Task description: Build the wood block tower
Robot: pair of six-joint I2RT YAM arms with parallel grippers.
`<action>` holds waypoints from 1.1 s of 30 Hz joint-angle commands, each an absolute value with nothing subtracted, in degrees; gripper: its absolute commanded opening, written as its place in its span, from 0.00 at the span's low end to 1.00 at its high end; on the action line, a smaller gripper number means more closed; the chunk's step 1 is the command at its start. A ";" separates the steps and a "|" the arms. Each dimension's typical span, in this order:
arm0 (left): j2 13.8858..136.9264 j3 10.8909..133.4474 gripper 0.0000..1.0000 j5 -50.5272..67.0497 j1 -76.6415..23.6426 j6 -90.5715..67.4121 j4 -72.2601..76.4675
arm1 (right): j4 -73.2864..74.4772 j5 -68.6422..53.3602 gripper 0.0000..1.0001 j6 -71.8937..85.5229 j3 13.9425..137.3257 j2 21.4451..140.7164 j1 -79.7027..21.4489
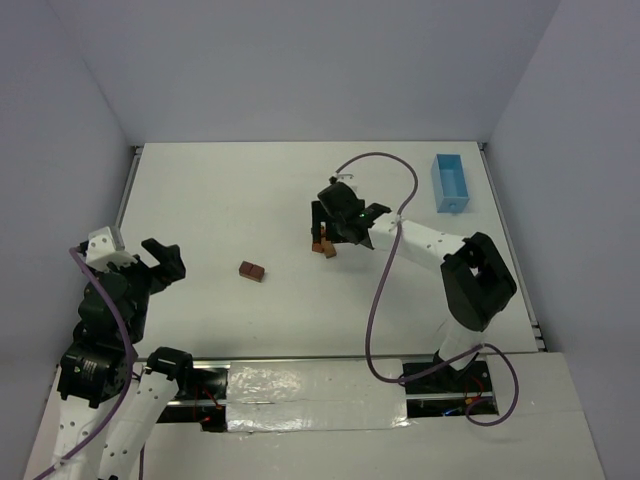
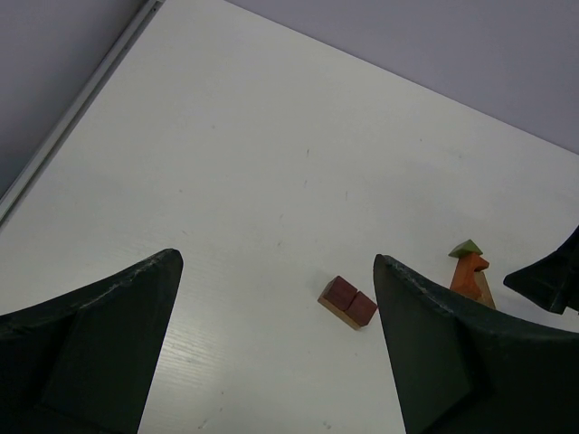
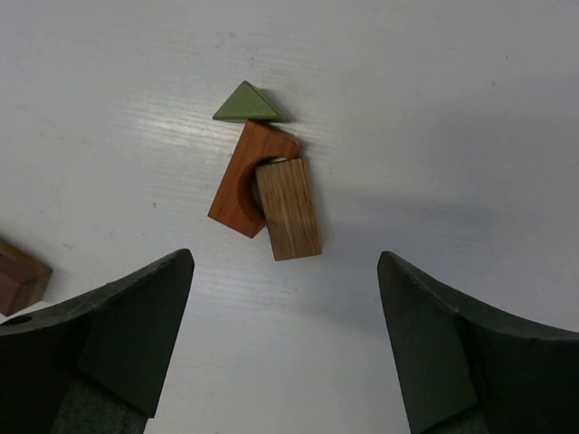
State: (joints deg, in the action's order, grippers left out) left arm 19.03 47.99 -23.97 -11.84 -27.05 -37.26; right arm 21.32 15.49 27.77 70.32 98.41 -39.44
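My right jaws wide apart, empty, above blocks (image 3: 288, 208); left jaws apart, empty; red block (image 3: 18, 274) cut off at 9 o'clock.

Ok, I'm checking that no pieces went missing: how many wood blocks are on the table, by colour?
Green triangle: 1
Orange arch: 1
Tan oblong: 2
Reddish-brown block, on a tan oblong: 2
Total: 6

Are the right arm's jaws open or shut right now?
Open. In its wrist view the jaws stand wide apart, gripping nothing; the blocks lie untouched beyond.
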 commanded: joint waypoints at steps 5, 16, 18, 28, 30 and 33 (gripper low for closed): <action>20.04 47.99 0.99 -22.77 -12.04 -25.75 -34.10 | 20.13 19.69 0.70 27.60 67.15 99.23 -40.69; 20.21 47.90 0.99 -22.15 -12.04 -25.58 -33.93 | 17.14 15.82 0.68 20.22 67.94 104.06 -40.52; 20.21 47.99 1.00 -21.97 -12.04 -25.49 -33.75 | 17.14 15.73 0.68 19.08 68.55 105.02 -40.52; 20.30 47.90 1.00 -21.62 -12.04 -25.40 -33.75 | 17.84 14.77 0.65 15.65 73.30 110.12 -40.26; 20.30 47.81 0.99 -21.62 -12.04 -25.40 -33.75 | 17.84 14.59 0.65 15.47 73.48 110.48 -40.08; 20.39 47.90 0.99 -21.53 -12.04 -25.31 -33.75 | 17.40 13.98 0.64 15.29 73.22 110.57 -40.17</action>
